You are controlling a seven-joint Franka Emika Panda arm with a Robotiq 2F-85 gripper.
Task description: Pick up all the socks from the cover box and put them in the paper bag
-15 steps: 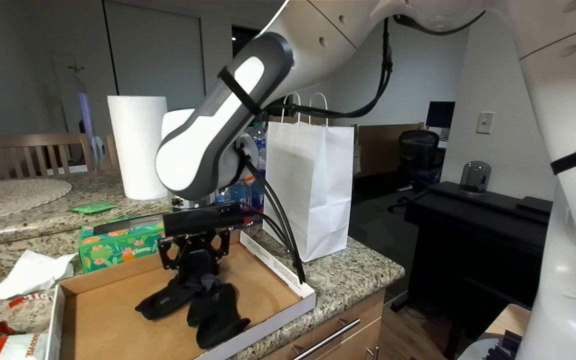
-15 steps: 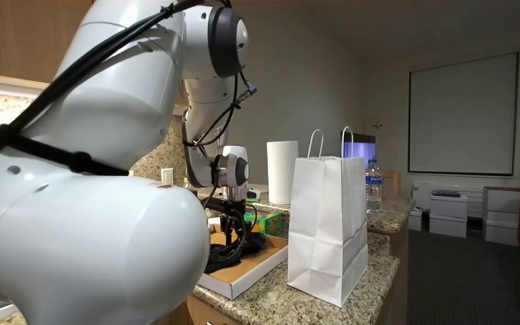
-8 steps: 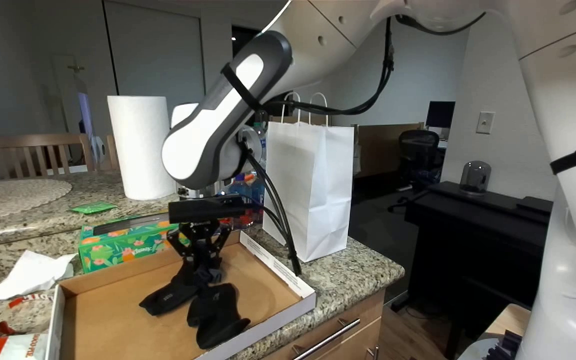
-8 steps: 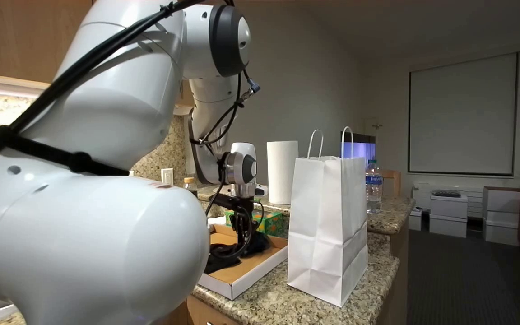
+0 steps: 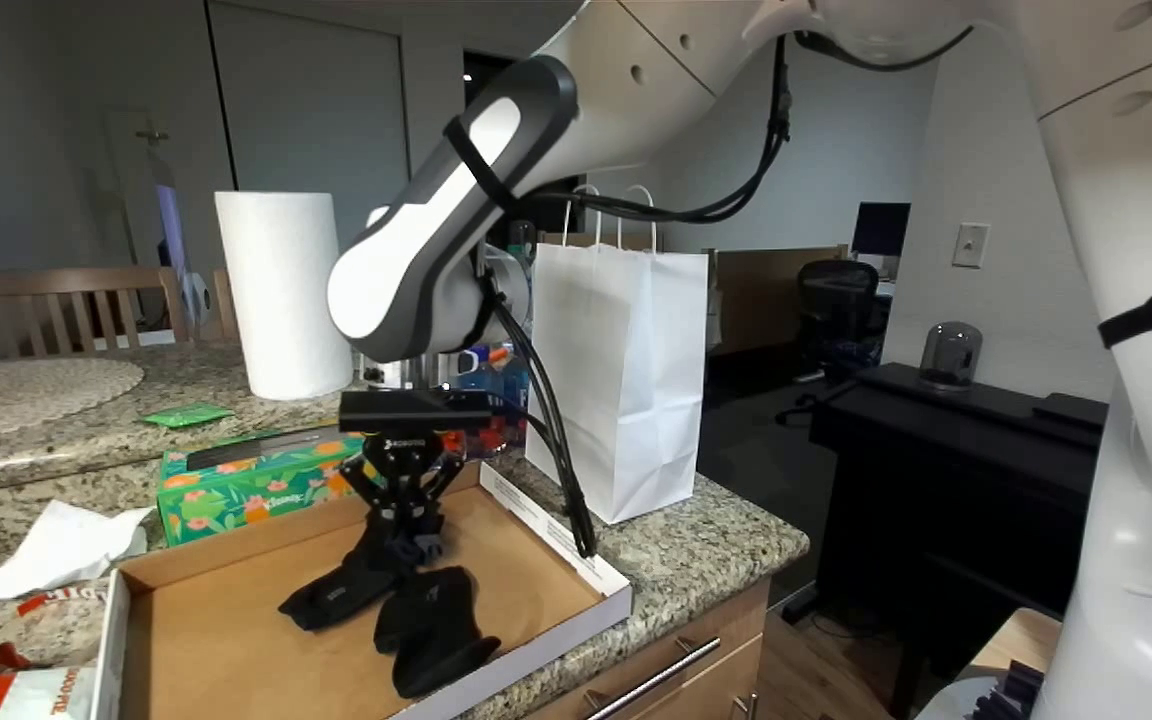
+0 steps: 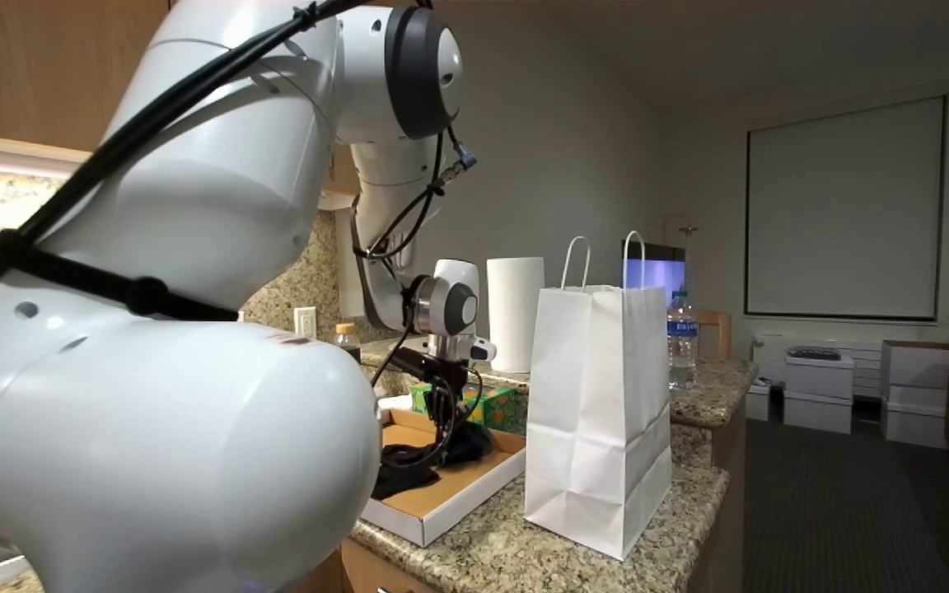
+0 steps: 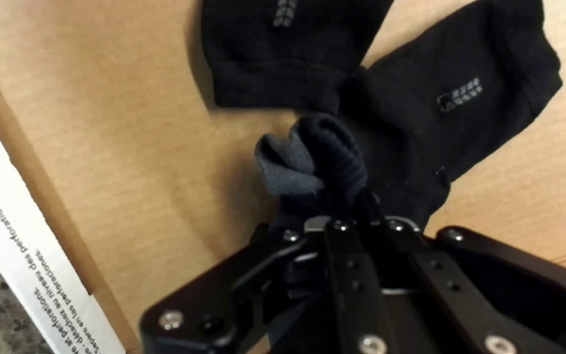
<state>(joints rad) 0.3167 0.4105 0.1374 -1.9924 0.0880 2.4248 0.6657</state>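
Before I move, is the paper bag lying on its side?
No, in an exterior view the paper bag stands upright on the granite counter, beside the cardboard tray.

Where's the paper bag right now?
In both exterior views, the paper bag stands upright on the granite counter, to the right of the cover box in the picture. It is outside the wrist view.
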